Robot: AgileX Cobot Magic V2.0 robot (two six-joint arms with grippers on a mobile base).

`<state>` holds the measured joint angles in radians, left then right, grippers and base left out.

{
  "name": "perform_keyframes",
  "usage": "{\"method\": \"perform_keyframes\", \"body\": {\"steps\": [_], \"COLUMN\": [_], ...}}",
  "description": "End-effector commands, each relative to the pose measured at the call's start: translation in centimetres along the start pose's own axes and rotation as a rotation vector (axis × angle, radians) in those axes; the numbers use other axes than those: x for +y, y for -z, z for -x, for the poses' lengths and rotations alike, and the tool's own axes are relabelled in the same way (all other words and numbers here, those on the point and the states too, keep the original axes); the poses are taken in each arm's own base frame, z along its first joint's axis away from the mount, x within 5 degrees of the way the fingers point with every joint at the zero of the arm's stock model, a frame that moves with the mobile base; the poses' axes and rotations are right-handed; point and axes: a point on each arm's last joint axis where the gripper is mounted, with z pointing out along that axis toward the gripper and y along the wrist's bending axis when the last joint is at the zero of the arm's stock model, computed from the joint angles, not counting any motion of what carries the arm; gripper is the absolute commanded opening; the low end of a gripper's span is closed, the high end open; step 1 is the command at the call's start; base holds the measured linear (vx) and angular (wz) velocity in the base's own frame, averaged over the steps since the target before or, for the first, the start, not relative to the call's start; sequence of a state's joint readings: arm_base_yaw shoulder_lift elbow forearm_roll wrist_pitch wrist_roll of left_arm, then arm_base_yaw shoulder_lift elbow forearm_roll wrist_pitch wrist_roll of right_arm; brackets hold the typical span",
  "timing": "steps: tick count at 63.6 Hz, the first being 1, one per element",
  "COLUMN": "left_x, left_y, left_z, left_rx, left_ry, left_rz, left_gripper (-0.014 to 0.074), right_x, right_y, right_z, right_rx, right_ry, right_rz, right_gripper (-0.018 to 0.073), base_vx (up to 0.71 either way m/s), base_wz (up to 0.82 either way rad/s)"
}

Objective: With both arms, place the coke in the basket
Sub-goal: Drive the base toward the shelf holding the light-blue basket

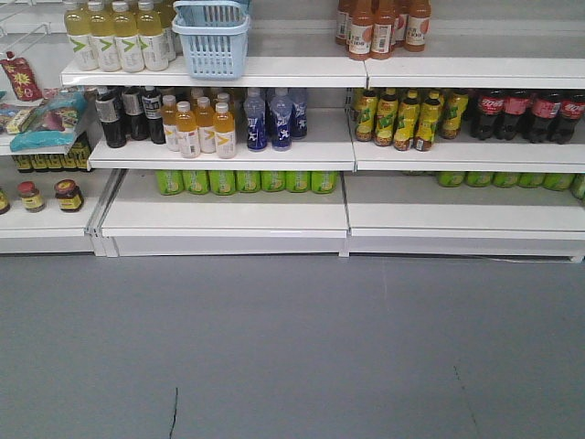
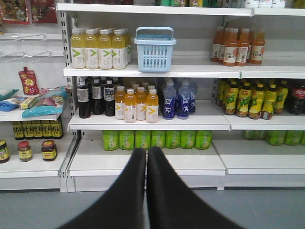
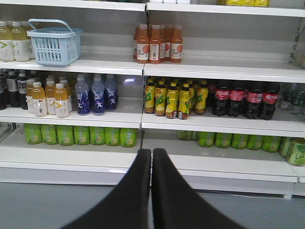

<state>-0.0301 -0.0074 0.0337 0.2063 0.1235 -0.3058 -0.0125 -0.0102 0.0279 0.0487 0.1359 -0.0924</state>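
Observation:
The light blue basket [image 1: 212, 41] stands on the upper shelf beside yellow drink bottles; it is also in the left wrist view [image 2: 155, 50] and the right wrist view [image 3: 53, 43]. The coke is in view in every frame. My left gripper [image 2: 146, 150] is shut with nothing between its black fingers, well back from the shelves and low, below the basket. Shut and empty too, my right gripper [image 3: 151, 151] hangs in front of the lowest shelf, right of the basket. Neither arm appears in the front view.
Dark cola bottles with red labels [image 3: 243, 99] stand on the middle shelf at right, next to yellow-green bottles [image 3: 174, 99]. Orange bottles [image 3: 157, 44] occupy the upper shelf. Blue bottles [image 1: 274, 119] and green cans [image 1: 247, 181] sit lower. Grey floor [image 1: 292, 347] lies before the shelves.

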Motion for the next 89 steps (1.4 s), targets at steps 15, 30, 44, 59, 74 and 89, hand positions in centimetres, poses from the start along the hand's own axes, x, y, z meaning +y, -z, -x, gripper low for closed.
{"method": "perform_keyframes", "body": {"steps": [15, 30, 44, 59, 74, 89], "left_x": [-0.2, -0.2, -0.2, -0.2, -0.2, -0.2], "left_y": [0.18, 0.18, 0.18, 0.18, 0.18, 0.18], "left_z": [0.72, 0.72, 0.72, 0.72, 0.72, 0.72], "left_rx": [-0.084, -0.084, -0.084, -0.084, -0.084, -0.084], "left_ry": [0.018, 0.018, 0.018, 0.018, 0.018, 0.018], "left_rz": [-0.024, -0.024, -0.024, -0.024, -0.024, -0.024], "left_gripper": [-0.0006, -0.0006, -0.0006, -0.0006, -0.0006, -0.0006], "right_x": [-0.08, -0.08, -0.08, -0.08, -0.08, -0.08], "right_y": [0.1, 0.1, 0.1, 0.1, 0.1, 0.1], "right_z": [0.38, 0.38, 0.38, 0.38, 0.38, 0.38], "right_rx": [-0.079, -0.079, -0.079, -0.079, -0.079, -0.079], "right_ry": [0.012, 0.012, 0.012, 0.012, 0.012, 0.012], "right_rz": [-0.014, -0.014, -0.014, -0.014, -0.014, -0.014], "right_gripper": [-0.0005, -0.0005, -0.0005, -0.0005, -0.0005, -0.0005], "base_vx": [0.08, 0.08, 0.09, 0.11, 0.16, 0.2], "base_wz": [-0.06, 0.0, 0.1, 0.04, 0.01, 0.03]}}
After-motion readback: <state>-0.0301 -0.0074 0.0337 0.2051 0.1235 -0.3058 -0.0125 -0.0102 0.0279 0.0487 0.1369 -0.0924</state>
